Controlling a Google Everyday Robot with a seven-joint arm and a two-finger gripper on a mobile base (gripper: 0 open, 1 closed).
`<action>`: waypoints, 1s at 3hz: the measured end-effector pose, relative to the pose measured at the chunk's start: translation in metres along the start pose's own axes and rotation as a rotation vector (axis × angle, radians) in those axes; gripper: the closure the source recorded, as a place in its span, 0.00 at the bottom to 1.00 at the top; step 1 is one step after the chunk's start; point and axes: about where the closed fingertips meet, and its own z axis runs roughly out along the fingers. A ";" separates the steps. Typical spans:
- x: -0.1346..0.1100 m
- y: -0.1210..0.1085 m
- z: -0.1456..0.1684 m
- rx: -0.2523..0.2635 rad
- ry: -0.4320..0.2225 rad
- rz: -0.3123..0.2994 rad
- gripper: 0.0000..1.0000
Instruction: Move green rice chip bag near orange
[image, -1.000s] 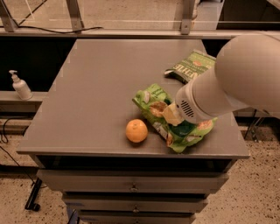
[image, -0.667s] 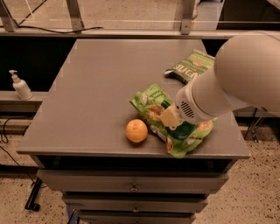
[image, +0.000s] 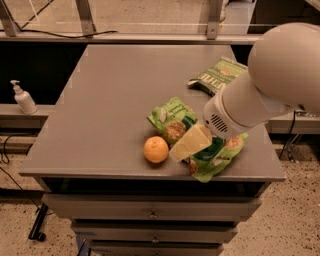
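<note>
The green rice chip bag (image: 172, 116), bright light green with tan chip pictures, lies on the grey table (image: 115, 95) near its front edge. The orange (image: 156, 149) sits just left of the bag, a small gap from it. My gripper (image: 189, 142) comes from the big white arm (image: 270, 85) at the right and lies over the middle of the bag. A pale yellowish block of cheese at its tip reaches toward the orange. The part of the bag under the gripper is hidden.
A darker olive-green bag (image: 219, 75) lies at the back right of the table. A white pump bottle (image: 23, 98) stands on a lower ledge at the left. Drawers (image: 150, 215) sit below the table front.
The gripper and the bag have shifted slightly left toward the orange. The orange has stayed in place.
</note>
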 end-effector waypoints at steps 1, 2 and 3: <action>0.001 -0.003 -0.001 -0.018 0.018 -0.038 0.00; -0.010 -0.017 -0.031 0.005 -0.059 -0.078 0.00; -0.013 -0.036 -0.080 0.095 -0.194 -0.120 0.00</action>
